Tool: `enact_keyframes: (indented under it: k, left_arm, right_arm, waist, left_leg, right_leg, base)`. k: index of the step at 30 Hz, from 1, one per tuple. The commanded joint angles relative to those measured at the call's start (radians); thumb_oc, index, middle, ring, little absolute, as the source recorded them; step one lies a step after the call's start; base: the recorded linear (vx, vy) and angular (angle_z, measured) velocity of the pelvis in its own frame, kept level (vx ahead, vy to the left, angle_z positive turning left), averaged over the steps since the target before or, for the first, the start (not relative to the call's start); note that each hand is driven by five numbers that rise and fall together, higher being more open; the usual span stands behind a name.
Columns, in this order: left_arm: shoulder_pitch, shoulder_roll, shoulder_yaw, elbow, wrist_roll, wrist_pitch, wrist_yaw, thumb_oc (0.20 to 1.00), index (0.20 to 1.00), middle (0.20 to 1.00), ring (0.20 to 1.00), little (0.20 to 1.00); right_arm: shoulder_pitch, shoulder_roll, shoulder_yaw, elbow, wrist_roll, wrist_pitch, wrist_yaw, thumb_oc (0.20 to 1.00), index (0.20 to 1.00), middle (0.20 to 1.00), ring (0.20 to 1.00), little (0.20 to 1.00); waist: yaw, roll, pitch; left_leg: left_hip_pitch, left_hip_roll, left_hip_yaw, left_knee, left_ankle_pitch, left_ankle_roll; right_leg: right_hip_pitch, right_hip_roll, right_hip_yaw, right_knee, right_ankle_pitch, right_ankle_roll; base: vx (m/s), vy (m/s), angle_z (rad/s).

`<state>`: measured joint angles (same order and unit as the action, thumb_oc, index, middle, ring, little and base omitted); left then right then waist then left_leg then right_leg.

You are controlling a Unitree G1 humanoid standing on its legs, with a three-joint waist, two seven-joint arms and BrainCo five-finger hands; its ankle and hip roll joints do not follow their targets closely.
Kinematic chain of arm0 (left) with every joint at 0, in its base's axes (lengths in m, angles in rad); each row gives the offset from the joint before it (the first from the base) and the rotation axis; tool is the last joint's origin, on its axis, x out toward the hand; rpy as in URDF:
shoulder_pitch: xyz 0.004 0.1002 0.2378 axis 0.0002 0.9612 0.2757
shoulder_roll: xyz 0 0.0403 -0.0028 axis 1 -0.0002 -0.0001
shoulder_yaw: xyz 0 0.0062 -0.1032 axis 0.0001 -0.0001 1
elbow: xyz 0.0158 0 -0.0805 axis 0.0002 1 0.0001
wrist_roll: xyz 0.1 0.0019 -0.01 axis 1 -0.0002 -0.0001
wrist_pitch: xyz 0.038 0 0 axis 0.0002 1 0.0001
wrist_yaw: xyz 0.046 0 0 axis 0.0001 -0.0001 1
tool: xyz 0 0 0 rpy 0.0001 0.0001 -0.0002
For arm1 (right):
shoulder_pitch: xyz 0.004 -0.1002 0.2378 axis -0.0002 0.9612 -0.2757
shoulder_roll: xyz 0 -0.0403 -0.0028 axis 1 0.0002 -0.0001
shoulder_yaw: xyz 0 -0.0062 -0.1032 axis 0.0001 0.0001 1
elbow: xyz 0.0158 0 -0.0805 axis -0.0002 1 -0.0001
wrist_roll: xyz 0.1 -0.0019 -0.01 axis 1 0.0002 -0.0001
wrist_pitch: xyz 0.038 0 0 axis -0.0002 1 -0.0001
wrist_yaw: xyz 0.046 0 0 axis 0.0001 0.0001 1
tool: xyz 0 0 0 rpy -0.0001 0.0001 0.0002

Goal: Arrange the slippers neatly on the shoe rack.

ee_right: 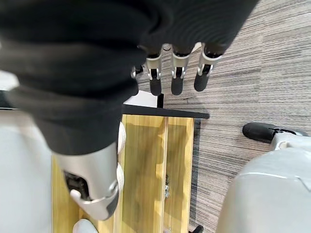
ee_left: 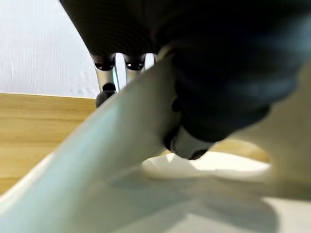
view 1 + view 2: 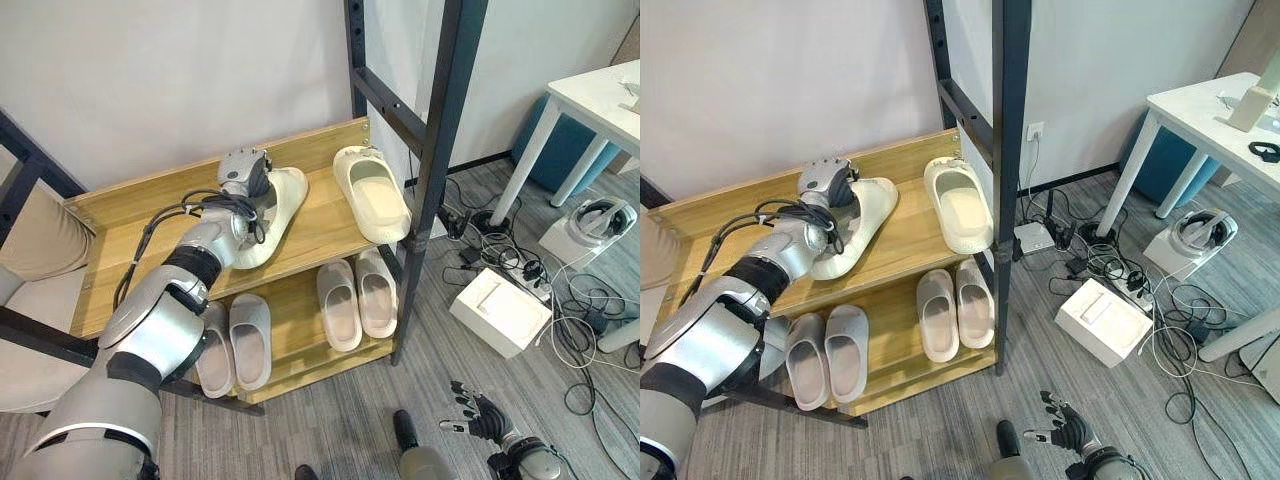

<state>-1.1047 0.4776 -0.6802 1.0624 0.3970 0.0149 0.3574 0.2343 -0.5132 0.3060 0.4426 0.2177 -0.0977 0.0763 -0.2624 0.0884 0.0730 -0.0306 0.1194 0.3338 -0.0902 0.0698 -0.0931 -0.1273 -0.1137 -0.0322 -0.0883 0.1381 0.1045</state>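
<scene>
Left hand (image 3: pixel 245 172) clamped round cream slipper (image 3: pixel 272 215) on top shelf (image 3: pixel 320 235), placing step. Next: straighten it beside mate (image 3: pixel 371 192) at 3 o'clock. Right hand (image 3: pixel 478 415) idle, fingers spread.

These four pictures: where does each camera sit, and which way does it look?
Left eye view: on the head, looking down at the wooden shoe rack; the left hand grips a cream slipper on the top shelf.
Right eye view: beside it, same scene; the right hand hangs low over the floor.
Left wrist view: on the left wrist, along fingers curled round that slipper.
Right wrist view: on the right wrist, over straight fingers, down at rack and floor.
Shared: both eyes show both hands and the rack.
</scene>
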Motion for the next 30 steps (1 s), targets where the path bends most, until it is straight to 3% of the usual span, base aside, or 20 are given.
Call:
enact_keyframes:
  k: [1,7,15,16,17,22,30]
  left_arm:
    - [-0.15,-0.069,0.05,0.031,-0.085,-0.029,0.038,0.2,0.2,0.2,0.2,0.2]
    - [-0.148,-0.122,0.016,-0.052,-0.021,-0.027,0.04,0.2,0.2,0.2,0.2,0.2]
    - [-0.148,-0.151,0.003,-0.028,0.011,-0.017,0.028,0.2,0.2,0.2,0.2,0.2]
    - [-0.15,-0.151,0.0,-0.024,0.016,-0.011,0.025,0.269,0.269,0.269,0.269,0.269]
    - [-0.157,-0.151,-0.006,-0.023,0.021,-0.009,0.023,1.0,1.0,1.0,1.0,1.0]
    - [-0.17,-0.132,-0.065,0.018,0.142,0.012,-0.01,1.0,1.0,1.0,1.0,1.0]
    - [-0.175,-0.057,-0.091,0.024,0.183,0.012,-0.031,1.0,1.0,1.0,1.0,1.0]
  right_arm:
    - [-0.031,-0.011,0.022,-0.037,0.016,-0.022,0.001,1.0,1.0,1.0,1.0,1.0]
    - [-0.041,-0.011,0.03,-0.033,0.01,-0.021,0.0,1.0,1.0,1.0,1.0,1.0]
    - [-0.046,-0.014,0.036,-0.029,0.006,-0.022,-0.004,1.0,1.0,1.0,1.0,1.0]
    - [-0.044,-0.014,0.035,-0.028,0.006,-0.022,-0.004,1.0,1.0,1.0,1.0,1.0]
    - [-0.044,-0.015,0.034,-0.028,0.006,-0.021,-0.006,1.0,1.0,1.0,1.0,1.0]
    - [-0.046,-0.019,0.035,-0.02,0.0,-0.02,-0.004,1.0,1.0,1.0,1.0,1.0]
    - [-0.057,-0.013,0.047,-0.006,-0.004,-0.02,-0.001,1.0,1.0,1.0,1.0,1.0]
  waist:
    - [-0.031,-0.027,0.008]
    - [-0.02,-0.029,0.006]
    - [-0.018,-0.033,0.005]
    - [-0.018,-0.034,0.005]
    - [-0.017,-0.033,0.006]
    - [-0.013,-0.033,-0.001]
    - [0.001,-0.032,-0.004]
  left_leg:
    - [0.049,0.03,-0.059,0.003,0.018,-0.043]
    - [0.05,0.027,-0.077,0.003,0.015,-0.04]
    - [0.048,0.026,-0.081,0.003,0.013,-0.038]
    - [0.049,0.026,-0.08,0.003,0.012,-0.038]
    - [0.049,0.026,-0.08,0.003,0.013,-0.037]
    - [0.055,0.027,-0.08,0.003,0.01,-0.038]
    - [0.054,0.026,-0.093,0.003,0.011,-0.039]
  right_leg:
    - [0.091,-0.012,-0.029,0.001,-0.074,0.084]
    - [0.106,-0.013,-0.047,0.001,-0.08,0.081]
    - [0.108,-0.012,-0.05,0.001,-0.081,0.081]
    - [0.108,-0.012,-0.049,0.001,-0.08,0.081]
    - [0.108,-0.012,-0.049,0.001,-0.08,0.082]
    - [0.116,-0.01,-0.05,0.001,-0.083,0.082]
    - [0.122,-0.012,-0.062,0.001,-0.085,0.085]
  base:
    - [0.0,0.0,0.0]
    - [0.0,-0.002,0.02]
    - [0.0,-0.003,0.08]
    - [0.0,0.0,0.0]
    - [0.0,0.0,0.0]
    - [0.01,-0.004,-0.02]
    - [0.0,0.0,0.0]
